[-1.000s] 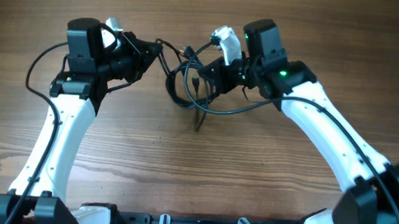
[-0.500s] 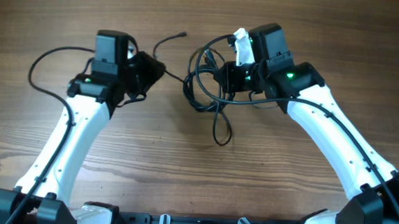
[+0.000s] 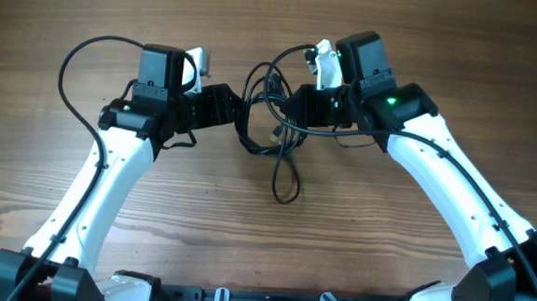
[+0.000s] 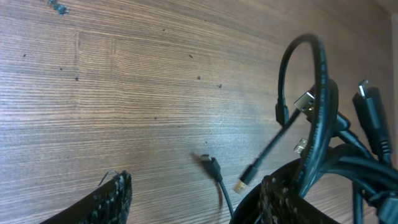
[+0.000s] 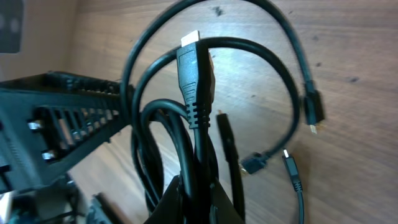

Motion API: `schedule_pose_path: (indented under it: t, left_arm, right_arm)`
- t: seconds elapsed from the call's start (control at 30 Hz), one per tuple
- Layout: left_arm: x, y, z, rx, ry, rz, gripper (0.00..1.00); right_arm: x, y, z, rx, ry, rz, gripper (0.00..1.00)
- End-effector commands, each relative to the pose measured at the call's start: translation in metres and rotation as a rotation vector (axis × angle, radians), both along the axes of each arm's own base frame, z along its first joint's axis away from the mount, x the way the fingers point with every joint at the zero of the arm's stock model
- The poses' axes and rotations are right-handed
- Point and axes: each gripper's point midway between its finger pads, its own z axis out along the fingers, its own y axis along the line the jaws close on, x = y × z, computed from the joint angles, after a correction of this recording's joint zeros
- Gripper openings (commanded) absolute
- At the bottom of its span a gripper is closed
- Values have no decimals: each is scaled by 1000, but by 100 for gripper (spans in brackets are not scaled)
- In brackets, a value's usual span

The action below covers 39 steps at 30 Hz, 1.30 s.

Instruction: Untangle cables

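The cables (image 3: 269,113) are thin black cords bunched in loops between the two arms, with one loop trailing down the table (image 3: 285,184). My right gripper (image 3: 296,106) is shut on the bunch. In the right wrist view its tips (image 5: 196,200) pinch several strands, and a large plug (image 5: 196,65) stands above them. My left gripper (image 3: 240,112) is open at the bunch's left edge. In the left wrist view, its right finger (image 4: 283,198) lies against a loop of the cables (image 4: 323,118). A small plug end (image 4: 211,165) lies on the wood between the fingers (image 4: 115,198).
The wooden table (image 3: 424,48) stretches bare all around the bunch. The left arm's own thick wire (image 3: 78,50) arcs out at the left. The left gripper's black frame (image 5: 68,124) fills the left side of the right wrist view, close to the held strands.
My left gripper has let go of a cable end, opened, and moved right and down to the bunch's edge. The right gripper still holds the bunch, and the trailing loop has shifted.
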Motion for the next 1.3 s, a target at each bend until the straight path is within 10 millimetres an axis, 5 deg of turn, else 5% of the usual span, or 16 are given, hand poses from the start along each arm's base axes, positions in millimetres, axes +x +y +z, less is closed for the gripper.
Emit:
schedule_pose_path:
  t: [0.0,0.17,0.43,0.67,0.97,1.1,1.2,1.27]
  left_arm:
    - [-4,-9,-1,-4,-19,-92,66]
    - [-5,-15,2,-41,-22,-117,58]
    - [-1,-11,27,-214,-79,-193,68]
    - [-17,-6,20,-202,-58,-264,63]
    - [-26,-38,12,-171,-59,-367,58]
    - [-13,-42,6,-184,-55,-328,47]
    - [-8,-42,-1,-187,-36,-309,7]
    - [-5,-41,-1,-203,-11,-260,4]
  right_arm:
    - [-16,13,31,172,88,44,4]
    - [-19,11,45,271,121,87,4]
    - [1,-1,42,235,69,12,4]
    - [8,-4,34,208,79,-25,5]
    - [0,6,43,281,96,41,4]
    - [-6,9,48,314,112,76,4]
    - [-3,7,45,294,96,66,4]
    - [12,-4,32,200,58,-27,4]
